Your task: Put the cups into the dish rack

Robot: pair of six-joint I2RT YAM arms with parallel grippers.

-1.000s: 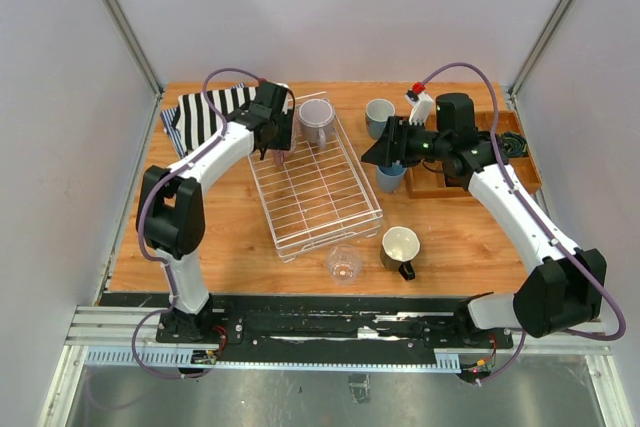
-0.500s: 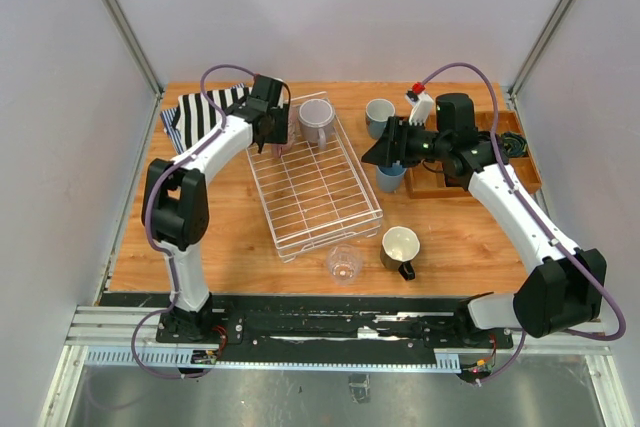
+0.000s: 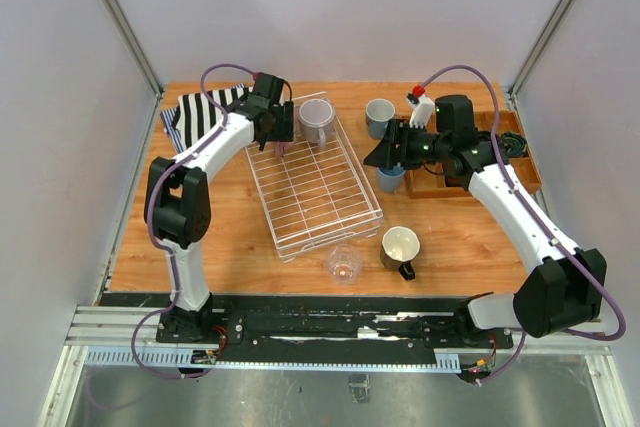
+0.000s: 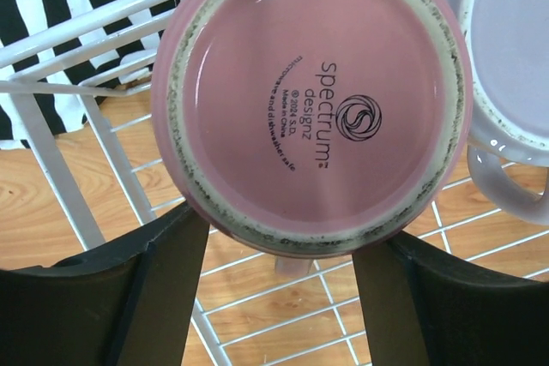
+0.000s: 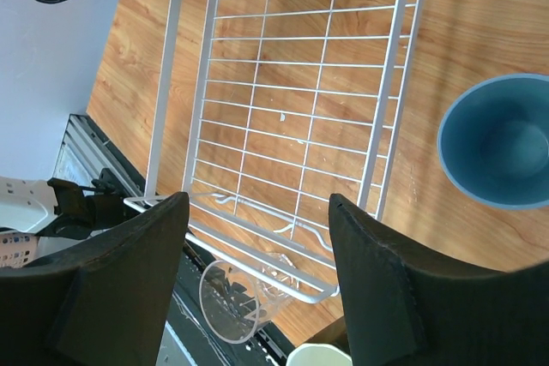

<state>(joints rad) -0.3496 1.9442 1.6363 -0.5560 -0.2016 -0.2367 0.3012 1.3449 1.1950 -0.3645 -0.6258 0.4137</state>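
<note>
- Top view: the left gripper (image 3: 278,137) is seen lowered over the far-left corner of the dish rack (image 3: 330,209). The pink mug (image 3: 283,147) is found directly under its fingers, inside the rack.
- The grey-lilac cup (image 3: 317,119) is seated in the rack just to the right of those fingers.
- The right gripper (image 3: 378,155) is held over the light blue tumbler (image 3: 390,179), which is outside the rack, just beneath and beside the fingers.
- The blue-grey mug (image 3: 379,117) is seen just beyond them. The dark mug (image 3: 401,247) and the clear glass (image 3: 343,263) are seen well back toward the arm bases, all outside the rack.
- Left wrist view: the pink mug is shown base up between the two fingers (image 4: 163,280), resting on the rack wires. It is judged to be inverted for draining.
- The jaws are set partly apart around the mug. Whether the pads are pressing on it cannot be told.
- Right wrist view: the fingers (image 5: 129,280) are spread wide and nothing is held. Rack wires, the table and the clear glass are seen through the gap.
- The tumbler is placed mouth up, outside the right-hand finger, so the grasp is judged not yet lined up.
- Two cups are counted in the rack and four are judged left to load.
</note>
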